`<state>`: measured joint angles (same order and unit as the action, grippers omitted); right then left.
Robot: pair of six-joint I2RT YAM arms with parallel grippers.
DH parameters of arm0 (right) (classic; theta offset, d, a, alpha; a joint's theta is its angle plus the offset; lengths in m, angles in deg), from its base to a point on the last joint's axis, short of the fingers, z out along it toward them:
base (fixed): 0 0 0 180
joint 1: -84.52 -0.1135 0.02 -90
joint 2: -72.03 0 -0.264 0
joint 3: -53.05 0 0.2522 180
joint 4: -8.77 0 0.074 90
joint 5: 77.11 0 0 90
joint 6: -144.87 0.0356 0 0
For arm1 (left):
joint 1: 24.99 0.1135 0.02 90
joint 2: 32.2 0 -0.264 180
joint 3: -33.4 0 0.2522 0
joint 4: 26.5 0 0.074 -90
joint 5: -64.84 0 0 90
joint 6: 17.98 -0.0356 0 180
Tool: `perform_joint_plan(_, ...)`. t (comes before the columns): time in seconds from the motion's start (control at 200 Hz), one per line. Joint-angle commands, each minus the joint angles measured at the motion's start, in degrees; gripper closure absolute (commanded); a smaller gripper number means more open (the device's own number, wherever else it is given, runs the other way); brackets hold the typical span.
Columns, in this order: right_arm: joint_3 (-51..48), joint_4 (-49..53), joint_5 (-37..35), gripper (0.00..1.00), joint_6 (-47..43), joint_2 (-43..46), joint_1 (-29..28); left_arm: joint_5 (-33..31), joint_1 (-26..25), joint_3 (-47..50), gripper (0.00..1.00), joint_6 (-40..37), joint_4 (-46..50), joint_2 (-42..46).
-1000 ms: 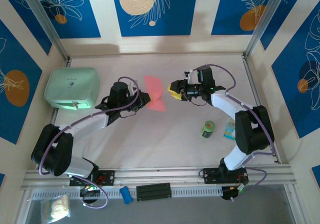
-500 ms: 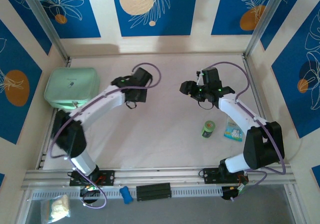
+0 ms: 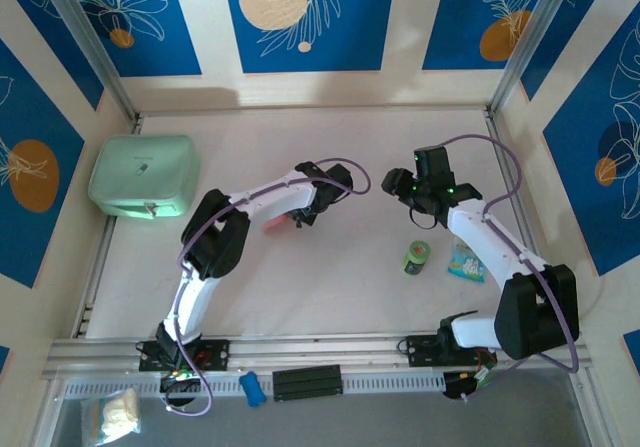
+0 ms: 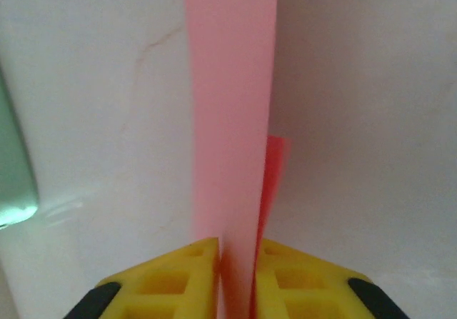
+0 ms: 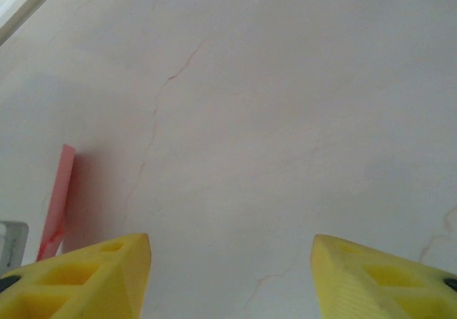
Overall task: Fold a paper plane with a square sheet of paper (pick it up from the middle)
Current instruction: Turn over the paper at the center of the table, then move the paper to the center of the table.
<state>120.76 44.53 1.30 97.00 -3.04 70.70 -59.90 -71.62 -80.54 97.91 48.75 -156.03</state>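
The paper plane [image 4: 232,112], a narrow folded strip of pink-red paper, sits between the opening yellow fingers of my left gripper [image 4: 238,251] and runs away from them just above the table. From above, a short pink end of the paper plane [image 3: 275,222] pokes out beside the left gripper [image 3: 297,215] near the table's middle. My right gripper [image 5: 232,247] stands open over bare table, nothing between its fingers, and the paper plane's edge [image 5: 58,194] lies off to its left. In the top view the right gripper [image 3: 398,183] hangs apart, to the right of the paper.
A mint-green case [image 3: 143,175] sits at the left side, its edge [image 4: 14,169] showing in the left wrist view. A small green can [image 3: 417,258] and a small packet [image 3: 461,263] lie at the right. Metal rails [image 3: 505,167] border the table.
My left arm has turned and come down, carrying the pink paper down low. The right gripper has drawn back to the right, away from the paper.
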Motion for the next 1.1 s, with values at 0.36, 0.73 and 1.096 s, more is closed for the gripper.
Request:
perform_joint_plan(0.36,3.0,-0.15,7.5,0.41,-0.28,-5.09,-0.91,33.9,8.03,16.24,0.36,6.86,-22.86,18.19)
perform_joint_plan(0.73,13.24,-4.05,17.67,0.52,1.13,-22.1,-18.19,41.18,21.35,39.68,0.13,14.35,-39.66,37.81)
perform_joint_plan(1.096,26.43,-2.54,24.1,0.55,0.85,-39.57,-24.16,41.83,28.5,49.1,0.01,16.54,-41.98,47.41)
